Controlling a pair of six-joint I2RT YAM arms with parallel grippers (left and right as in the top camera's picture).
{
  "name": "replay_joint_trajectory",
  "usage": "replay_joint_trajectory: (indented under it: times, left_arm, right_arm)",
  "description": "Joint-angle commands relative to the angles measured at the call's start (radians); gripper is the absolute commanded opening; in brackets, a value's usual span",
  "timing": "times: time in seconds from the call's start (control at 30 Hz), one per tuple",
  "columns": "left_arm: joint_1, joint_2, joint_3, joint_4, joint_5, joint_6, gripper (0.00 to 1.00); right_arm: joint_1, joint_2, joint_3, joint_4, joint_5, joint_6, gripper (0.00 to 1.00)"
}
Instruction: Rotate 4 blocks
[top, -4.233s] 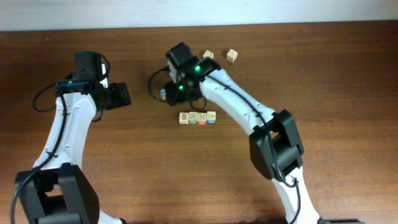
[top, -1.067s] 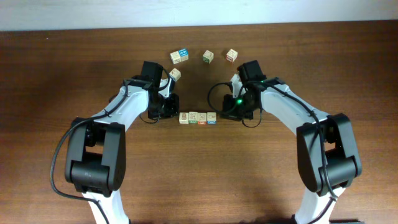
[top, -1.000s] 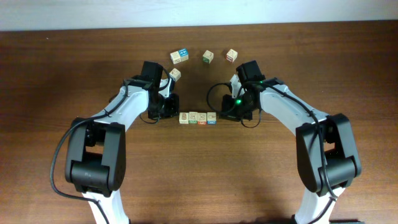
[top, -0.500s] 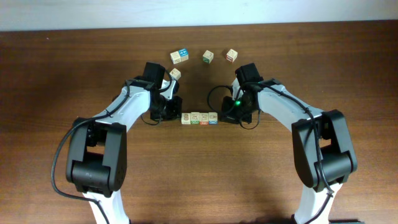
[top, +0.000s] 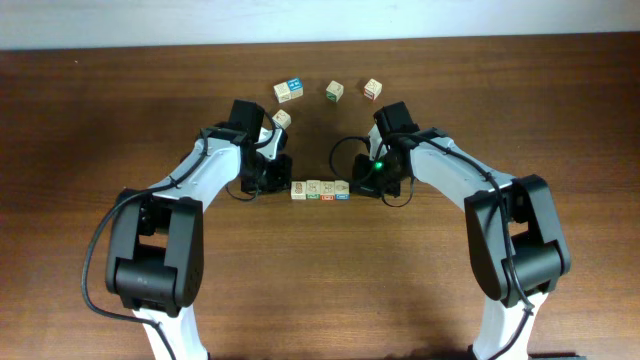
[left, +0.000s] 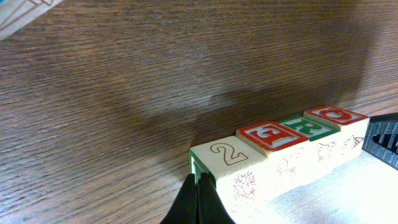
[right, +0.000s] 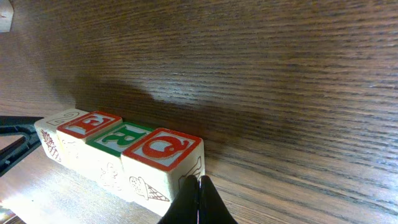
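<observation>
On the dark brown wood-grain table (top: 560, 120), the two white-and-black robot arms have closed in from both sides. A few seconds ago the left arm (top: 205, 165) stood well off to the left while the right arm (top: 450, 170) reached over the cubes alone. The left gripper (left: 198, 186) and the right gripper (right: 199, 186) are each pinched fully together and carry nothing. Each blunt black tip is set against one end of the row of four pale wooden alphabet cubes (top: 320, 189). That row lies at the table's centre between the arms, and over the last second it has crept slightly towards the right arm, staying straight and tight. Judging by this, the row is pinned end to end to be swivelled as one piece, though it still runs crosswise and the turn has hardly begun. The cubes are smooth, square-edged light wood with small line drawings on their tops. Their back sides read in order: the "2" cube (left: 227, 155) with a thin outline, the red-framed "E" cube (left: 272, 135), the green-framed "R" cube (left: 309, 126) and the red-framed round-letter cube (right: 163, 149). Four loose cubes sit well apart behind, among them a blue-and-cream block (top: 289, 91).
</observation>
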Motion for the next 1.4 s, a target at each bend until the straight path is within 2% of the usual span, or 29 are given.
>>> replay_joint_trajectory:
  times: [0.0,0.13,0.37,0.77,0.93,1.07,1.13,1.23,1.37]
  left_arm:
    - [-0.004,0.013,0.011,-0.001,0.023,0.023,0.00]
    - [-0.004,0.013,0.011,-0.001,0.023,0.023,0.00]
    - [-0.004,0.013,0.011,-0.001,0.023,0.023,0.00]
    - [-0.004,0.013,0.011,-0.001,0.023,0.023,0.00]
    - [-0.004,0.013,0.011,-0.001,0.023,0.023,0.00]
    - [-0.004,0.013,0.011,-0.003,0.022,0.023,0.00]
    - [-0.004,0.013,0.011,-0.005,0.019,0.024,0.00]
    - [-0.004,0.013,0.011,-0.004,0.019,0.023,0.00]
    - [-0.004,0.013,0.011,-0.005,0.019,0.023,0.00]
  right_arm:
    - [0.009,0.015,-0.010,0.006,-0.008,0.002,0.04]
    - [0.009,0.015,-0.010,0.029,-0.079,-0.078,0.04]
    - [0.022,-0.022,-0.008,0.032,-0.074,-0.123,0.04]
    - [0.037,-0.144,-0.003,0.027,-0.063,-0.118,0.04]
    - [0.091,-0.145,0.043,0.013,-0.012,-0.117,0.04]
    - [0.036,-0.145,0.043,-0.053,0.068,-0.064,0.04]
    - [-0.016,-0.145,0.043,-0.164,0.149,-0.001,0.04]
    - [-0.095,-0.143,0.039,-0.350,0.216,0.006,0.04]
    - [-0.090,-0.118,-0.010,-0.371,0.216,0.002,0.04]
